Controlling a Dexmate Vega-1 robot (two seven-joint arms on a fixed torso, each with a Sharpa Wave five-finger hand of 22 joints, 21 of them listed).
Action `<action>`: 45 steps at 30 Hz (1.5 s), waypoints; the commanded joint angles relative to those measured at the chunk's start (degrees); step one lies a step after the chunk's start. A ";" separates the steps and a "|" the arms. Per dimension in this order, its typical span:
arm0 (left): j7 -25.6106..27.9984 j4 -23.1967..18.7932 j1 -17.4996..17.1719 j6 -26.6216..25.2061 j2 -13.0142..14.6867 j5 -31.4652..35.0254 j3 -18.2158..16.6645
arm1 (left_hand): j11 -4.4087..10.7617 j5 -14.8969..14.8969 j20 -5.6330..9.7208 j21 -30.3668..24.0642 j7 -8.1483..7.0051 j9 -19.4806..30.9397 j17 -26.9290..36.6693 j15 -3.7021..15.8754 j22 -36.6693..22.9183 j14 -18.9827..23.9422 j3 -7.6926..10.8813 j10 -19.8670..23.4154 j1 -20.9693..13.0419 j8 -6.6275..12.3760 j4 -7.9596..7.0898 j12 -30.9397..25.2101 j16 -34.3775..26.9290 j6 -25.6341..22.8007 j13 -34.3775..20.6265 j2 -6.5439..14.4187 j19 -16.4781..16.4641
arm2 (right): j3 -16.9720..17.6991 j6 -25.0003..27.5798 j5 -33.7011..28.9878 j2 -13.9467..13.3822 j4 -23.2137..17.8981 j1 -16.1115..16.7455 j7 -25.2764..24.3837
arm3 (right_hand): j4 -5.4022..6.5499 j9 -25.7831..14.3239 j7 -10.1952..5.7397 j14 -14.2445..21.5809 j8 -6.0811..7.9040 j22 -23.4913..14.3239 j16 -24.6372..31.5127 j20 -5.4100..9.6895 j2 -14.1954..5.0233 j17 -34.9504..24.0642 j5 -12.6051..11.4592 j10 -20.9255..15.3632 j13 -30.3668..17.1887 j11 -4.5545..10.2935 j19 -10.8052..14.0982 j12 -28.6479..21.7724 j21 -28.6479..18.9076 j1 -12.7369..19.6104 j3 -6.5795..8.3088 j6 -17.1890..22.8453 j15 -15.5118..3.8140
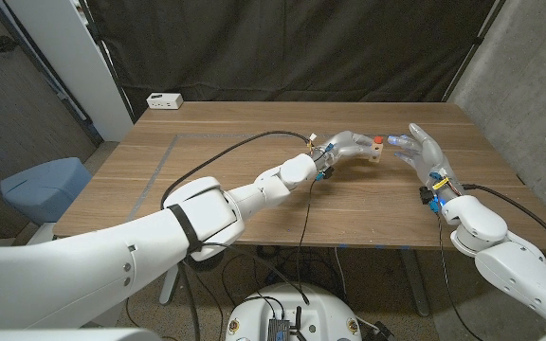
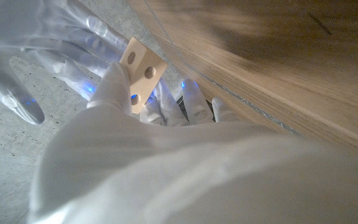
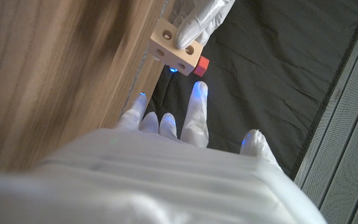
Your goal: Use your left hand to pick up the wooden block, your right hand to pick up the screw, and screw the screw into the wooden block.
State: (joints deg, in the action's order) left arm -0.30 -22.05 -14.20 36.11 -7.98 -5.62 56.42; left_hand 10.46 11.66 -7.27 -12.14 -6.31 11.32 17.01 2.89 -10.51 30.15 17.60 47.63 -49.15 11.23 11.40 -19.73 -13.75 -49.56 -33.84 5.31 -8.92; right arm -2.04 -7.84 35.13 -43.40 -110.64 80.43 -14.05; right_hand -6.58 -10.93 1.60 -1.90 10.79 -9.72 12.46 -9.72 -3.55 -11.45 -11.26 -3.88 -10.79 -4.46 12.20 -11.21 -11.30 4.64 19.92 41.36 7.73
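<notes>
My left hand holds the pale wooden block well above the table, right of its middle. The screw's red head sticks out of the block's top. In the left wrist view the block shows round holes and sits pinched in my left fingers. My right hand hovers just right of the block, fingers spread, holding nothing. In the right wrist view the block and the red screw head lie just beyond my right fingertips, with my left hand's fingers on the block.
A small white box sits at the table's far left corner. The wooden table has a faint tape line on its left side. A black curtain hangs behind the table, and a cable runs along my left arm.
</notes>
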 commanded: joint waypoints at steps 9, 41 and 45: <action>0.85 -1.53 -1.32 3.11 0.82 1.81 -0.51 | 0.47 0.38 0.07 -0.15 -0.94 0.29 0.18 3.98 -0.32 -0.65 3.45 -0.03 0.31 0.51 -2.64 -0.22 -0.12 -0.75 -0.10 1.91 -0.22 | 0.37 0.46 -0.23 -0.29 -0.11 0.00 1.64 | -0.07 -0.04 -0.85 -2.06 -0.92 -0.13 -0.81 0.11 0.32 -0.32 -0.49 3.91 -0.10 -0.07 -1.25 0.96 0.55 0.05 -0.13 -4.68 0.63; 0.40 -1.53 -1.56 2.70 0.60 2.26 -1.06 | 0.40 0.44 -0.04 -0.12 -0.92 0.27 0.06 3.92 -0.32 -1.07 3.72 -0.31 0.16 0.41 -2.59 -0.02 -0.09 -0.29 -0.14 2.03 -0.11 | -0.33 0.79 0.38 -1.03 0.30 -1.22 3.69 | 0.19 -0.01 -1.20 -3.10 0.67 -0.14 -0.86 -0.13 0.31 -0.55 -0.57 4.11 -0.08 0.19 -2.19 0.15 0.57 -0.35 -0.26 -3.65 0.66; 0.39 -1.67 -1.64 2.81 0.66 2.31 -1.02 | 0.37 0.45 0.02 -0.13 -0.84 0.27 0.05 4.01 -0.32 -1.09 3.75 -0.45 0.18 0.40 -2.62 0.09 -0.12 -0.21 -0.11 2.06 -0.11 | -0.25 0.65 0.36 -1.06 0.21 -0.99 3.63 | 0.22 -0.01 -1.30 -3.09 0.88 -0.14 -0.83 -0.15 0.27 -0.57 -0.58 3.96 -0.08 0.24 -2.18 0.08 0.54 -0.39 -0.26 -3.04 0.68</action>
State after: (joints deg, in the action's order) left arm 0.22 -23.76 -15.78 39.10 -7.25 -3.37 55.42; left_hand 10.75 11.90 -7.27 -12.14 -6.52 11.31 17.02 2.99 -10.51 29.24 18.06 47.34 -49.15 11.23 11.86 -19.42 -13.75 -49.35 -33.87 5.31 -8.93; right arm -2.22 -7.35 35.13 -44.18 -110.42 79.41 -10.81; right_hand -6.40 -10.94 0.21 -4.63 11.04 -9.72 11.40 -9.83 -3.31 -11.88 -11.26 0.42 -10.80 -4.18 10.02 -10.82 -10.79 4.39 19.74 37.60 8.38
